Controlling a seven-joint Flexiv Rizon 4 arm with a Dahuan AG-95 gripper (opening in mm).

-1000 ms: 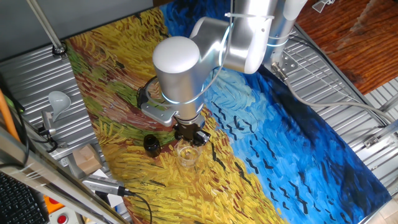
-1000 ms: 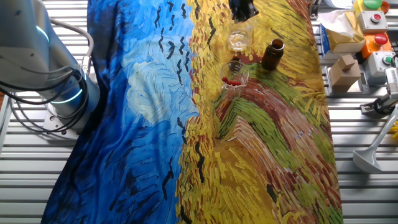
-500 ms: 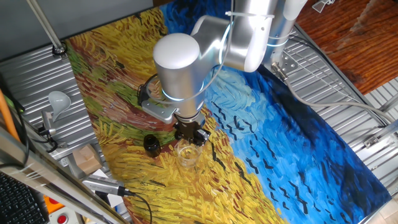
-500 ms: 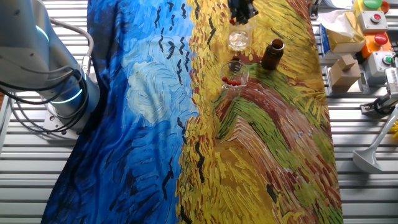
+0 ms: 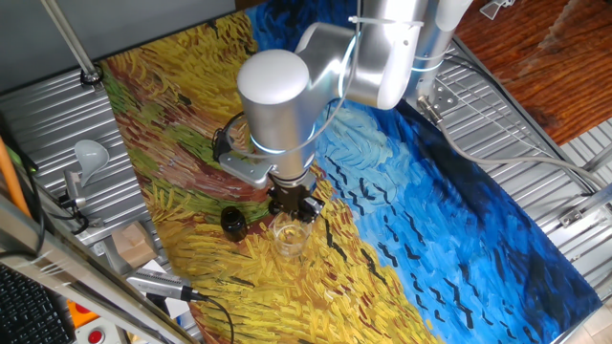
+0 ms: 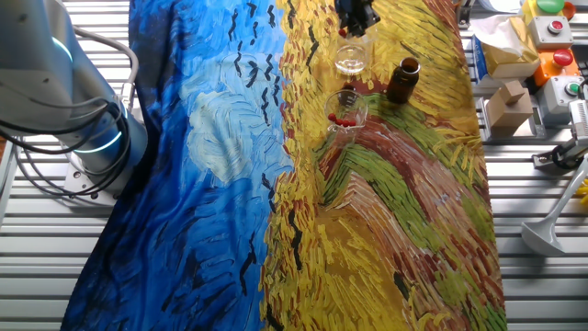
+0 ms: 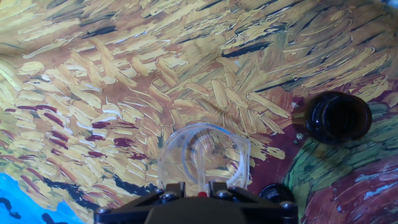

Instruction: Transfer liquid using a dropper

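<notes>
Clear dropper (image 7: 201,163) hangs tip-down inside your empty glass (image 7: 205,155), pinched by the pincer (image 7: 198,194) directly above it. Brown bottle (image 7: 337,116) sits just beside, on the painted counter (image 7: 124,81).

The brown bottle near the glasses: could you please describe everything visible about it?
The brown bottle is small, dark amber and glassy-looking. It stands upright and uncapped on the painted cloth; the hand view shows its open round mouth. It stands apart from the empty glass under the gripper, touching nothing but the cloth.
</notes>
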